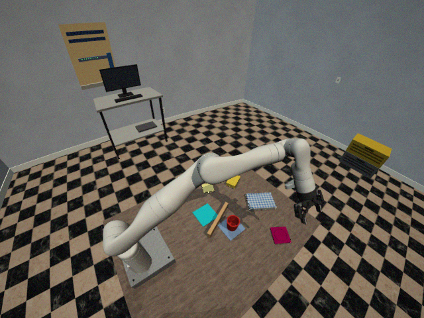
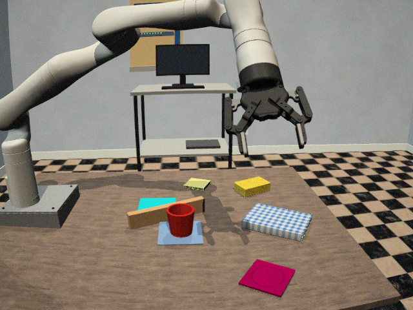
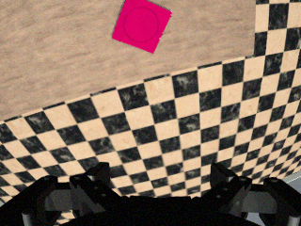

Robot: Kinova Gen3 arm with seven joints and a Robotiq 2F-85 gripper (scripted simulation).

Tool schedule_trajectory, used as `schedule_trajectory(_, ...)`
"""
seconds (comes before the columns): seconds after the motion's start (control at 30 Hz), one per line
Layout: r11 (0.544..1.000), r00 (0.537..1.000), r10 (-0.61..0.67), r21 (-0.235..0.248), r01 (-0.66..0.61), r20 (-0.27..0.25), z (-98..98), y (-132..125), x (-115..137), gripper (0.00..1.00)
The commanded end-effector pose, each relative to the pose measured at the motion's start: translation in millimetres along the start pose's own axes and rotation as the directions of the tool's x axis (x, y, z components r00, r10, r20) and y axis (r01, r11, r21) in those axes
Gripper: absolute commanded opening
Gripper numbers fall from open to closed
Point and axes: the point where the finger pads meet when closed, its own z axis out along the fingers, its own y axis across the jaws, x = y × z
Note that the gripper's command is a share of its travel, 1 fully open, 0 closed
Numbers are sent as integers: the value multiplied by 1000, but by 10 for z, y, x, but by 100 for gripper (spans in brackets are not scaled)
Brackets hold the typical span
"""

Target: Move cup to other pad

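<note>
A: From the top view, where does everything sit?

B: The red cup (image 1: 233, 222) stands on the light blue pad (image 1: 231, 229), touching or just beside the wooden rail (image 1: 217, 219). The cyan pad (image 1: 205, 214) lies on the rail's other side. The magenta pad (image 1: 280, 234) is near the table (image 1: 205, 283) edge, with bare wood around it.

A: And the arm?

B: It reaches across the table, wrist bent down; the gripper (image 1: 305, 209) hangs by the far edge.

A: The exterior view?

B: The gripper (image 2: 271, 143) is high above the table, fingers spread wide, holding nothing. The cup (image 2: 180, 219) is upright, well apart from it. The checkered box (image 2: 277, 221) lies to the right.

A: Wrist view?

B: It looks down over the table edge onto checkered floor (image 3: 207, 132); the magenta pad (image 3: 142, 23) shows above.
</note>
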Motion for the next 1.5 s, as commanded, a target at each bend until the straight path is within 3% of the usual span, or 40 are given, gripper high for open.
schedule_trajectory(0.0, 1000, 1000, 1, -3, -1, 1, -15, 6, -11, 100)
schedule_trajectory(0.53, 1000, 1000, 1, -3, -1, 1, -15, 6, -11, 100)
schedule_trajectory(0.57, 1000, 1000, 1, -3, -1, 1, -15, 6, -11, 0)
schedule_trajectory(1.1, 999, 999, 42, 3, -42, -14, 0, -19, 66, 0)
schedule_trajectory(1.47, 983, 981, 184, 29, -183, -60, 43, -114, 326, 0)
